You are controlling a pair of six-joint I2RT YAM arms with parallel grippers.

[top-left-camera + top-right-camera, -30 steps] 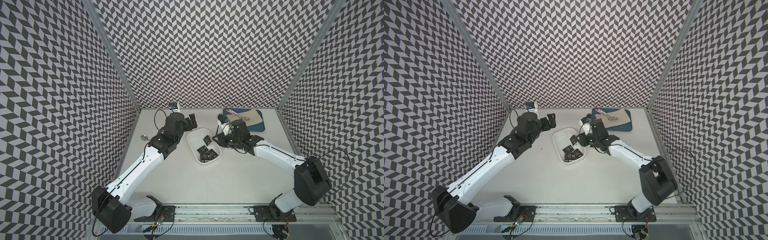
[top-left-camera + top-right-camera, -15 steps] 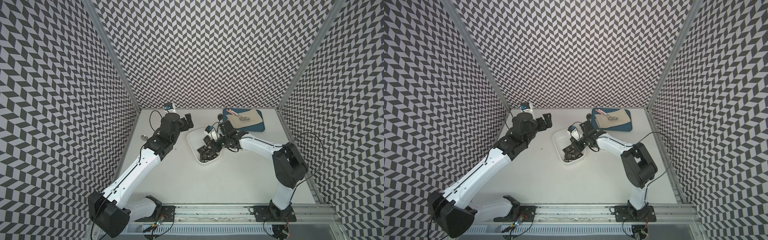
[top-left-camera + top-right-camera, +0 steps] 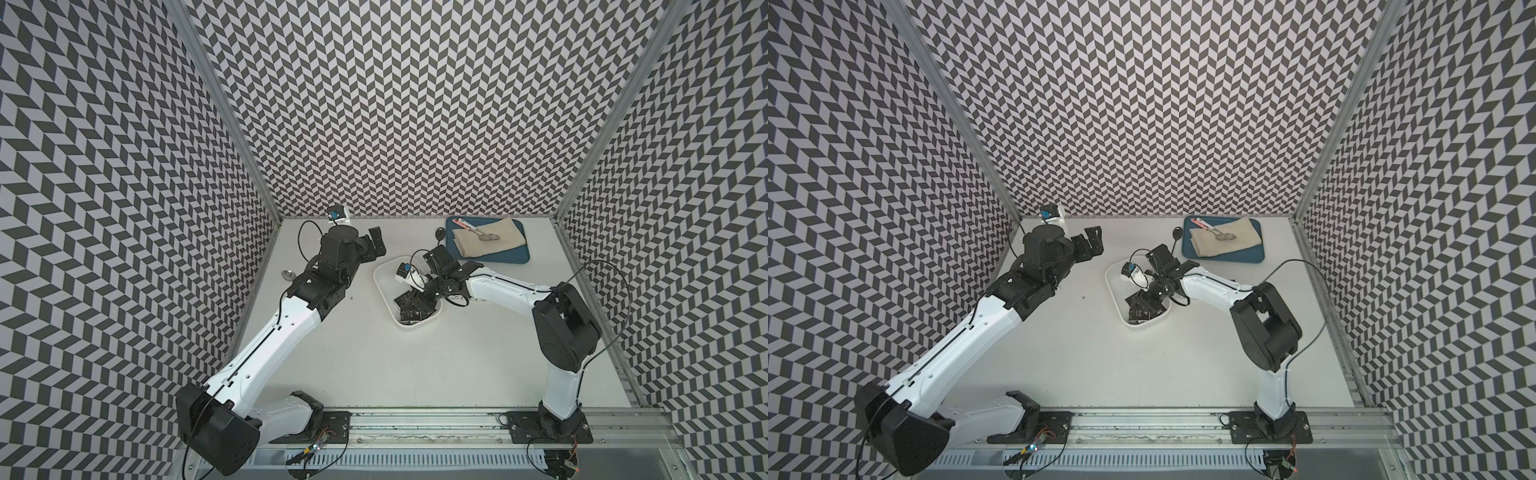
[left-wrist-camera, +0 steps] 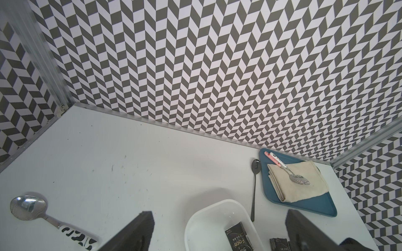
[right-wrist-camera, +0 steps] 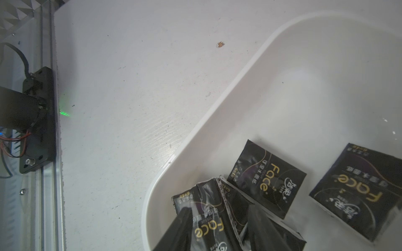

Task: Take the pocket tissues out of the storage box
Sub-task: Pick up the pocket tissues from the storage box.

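Several pocket tissues [image 5: 266, 180] lie in the storage box [image 5: 304, 97], bunched at the end nearer the table's front edge. Some overlap, one is tipped up on a neighbour, and the far end of the box is bare. The box stands about mid-table, toward the far edge.

Each packet looks light and squashy, soft paper under glossy black film. That film is likely slippery, and it would dent rather than break. A pinch across the two long edges, or on a lifted edge, seems the surest hold. A flat-lying packet offers little to catch, and overlapped ones may come up together.

The right gripper [image 5: 218, 208] is coming down over the box. Its fingers [image 5: 174, 230] stand apart above the packets, and no squeeze shows in the wrapping. The left gripper [image 4: 218, 214] hangs above the table near the far left corner, fingers spread wide and empty.

Gold lettering on the packets reads "Face", with a small "TISSUE" beside it. Chinese characters and fine gold curves are there too, but I cannot read them with any confidence.
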